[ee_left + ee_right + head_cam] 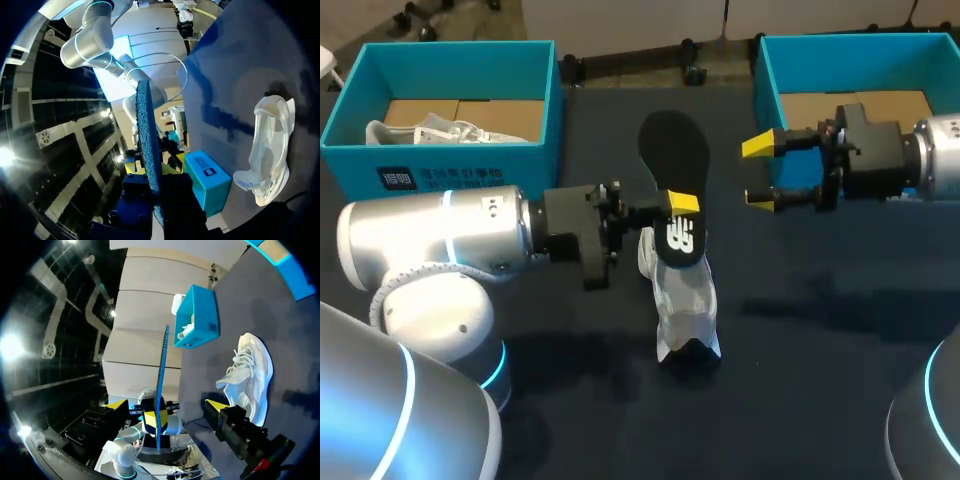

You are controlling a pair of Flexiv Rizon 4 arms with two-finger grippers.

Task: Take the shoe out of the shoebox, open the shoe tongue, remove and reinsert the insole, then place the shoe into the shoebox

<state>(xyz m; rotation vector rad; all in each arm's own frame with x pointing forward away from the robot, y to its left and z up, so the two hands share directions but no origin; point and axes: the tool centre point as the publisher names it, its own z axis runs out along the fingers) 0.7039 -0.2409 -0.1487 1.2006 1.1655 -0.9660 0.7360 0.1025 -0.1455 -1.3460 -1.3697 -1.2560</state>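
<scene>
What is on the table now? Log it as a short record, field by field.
Left tool: shut on the black foam insole with blue underside, held up off the table
Right tool: open, empty, by the right teal cardboard shoebox
White lace-up sneaker: on the dark table, outside both boxes
Left teal cardboard shoebox: holds a second white sneaker

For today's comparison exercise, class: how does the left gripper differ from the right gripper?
The left gripper is shut on the black insole; the right gripper is open and empty. The left gripper is close by the white shoe on the table; the right gripper is beside the right blue shoebox. Both have yellow fingertips and point toward the table's middle.
</scene>
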